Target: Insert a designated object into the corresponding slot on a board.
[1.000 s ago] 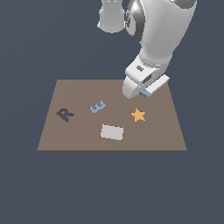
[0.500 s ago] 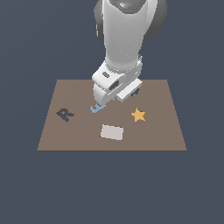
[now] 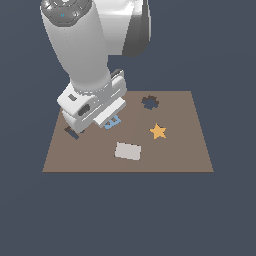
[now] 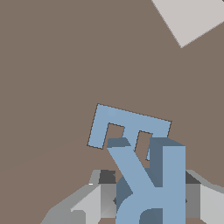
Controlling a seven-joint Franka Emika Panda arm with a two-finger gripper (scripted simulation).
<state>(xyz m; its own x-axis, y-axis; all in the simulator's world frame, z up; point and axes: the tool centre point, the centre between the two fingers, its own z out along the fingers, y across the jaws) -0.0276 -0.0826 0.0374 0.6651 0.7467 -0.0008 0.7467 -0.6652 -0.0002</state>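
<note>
In the wrist view my gripper is shut on the designated object, a light-blue R held flat between grey fingers. It hangs just above a light-blue E lying flat in the brown board. In the exterior view the arm's hand hovers over the board's left part, with the E peeking out under it. Only a dark corner of the slot shows, at the exterior view's left of the hand. The held R's legs peek out below the finger, over the E.
A dark gear-shaped recess lies at the back of the board, a yellow star to the exterior view's right of the E, and a pale grey rectangle nearer the front.
The arm has swung from the gear recess toward the exterior view's left, past the E, and now covers most of the dark R slot.
</note>
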